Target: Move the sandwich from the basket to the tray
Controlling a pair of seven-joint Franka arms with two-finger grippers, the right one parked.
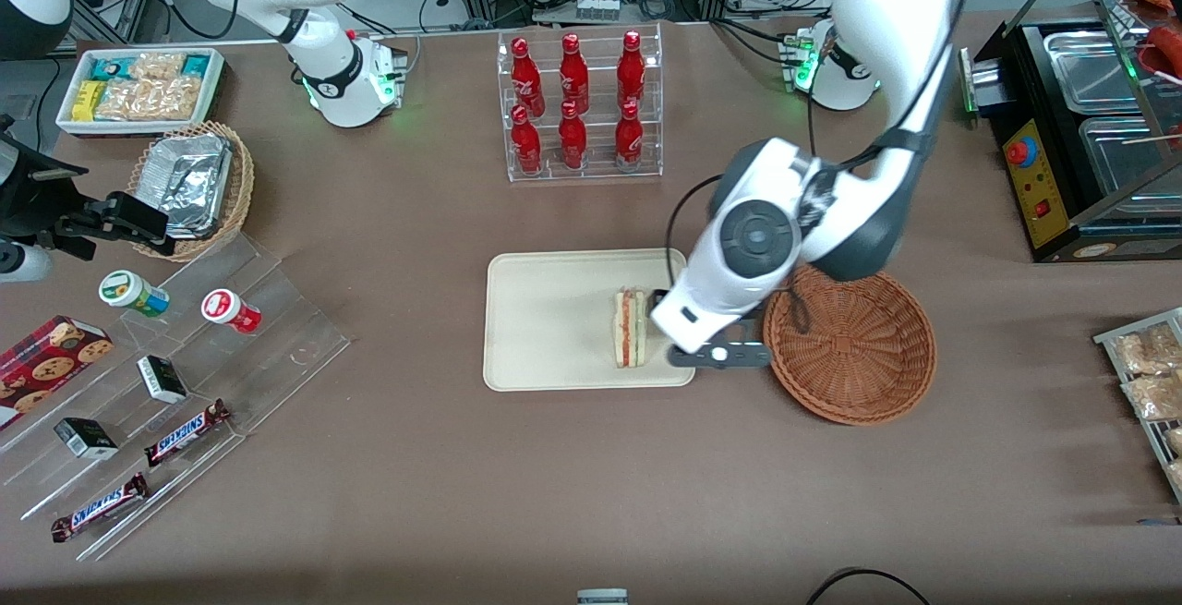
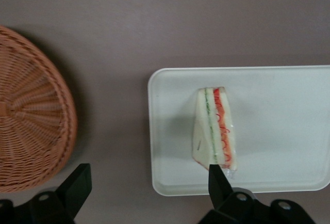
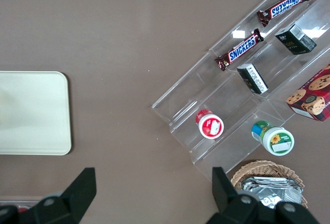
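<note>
The sandwich [image 1: 631, 328] lies on the tray [image 1: 545, 319], close to the tray edge that faces the basket [image 1: 850, 346]. Its cut side with the red and green layers is turned upward. The gripper [image 2: 147, 182] hangs above this tray edge and above the strip of brown table [image 1: 554, 494] between tray and basket. Its 2 fingers [image 2: 77, 182] are spread wide and hold nothing. In the left wrist view, 1 finger tip is over the narrow corner of the sandwich, while the other is over the table near the basket rim. The sandwich is not between the fingers. The basket has nothing inside. A clear rack with 6 red bottles [image 1: 577, 102] stands farther from the front camera than the tray.
</note>
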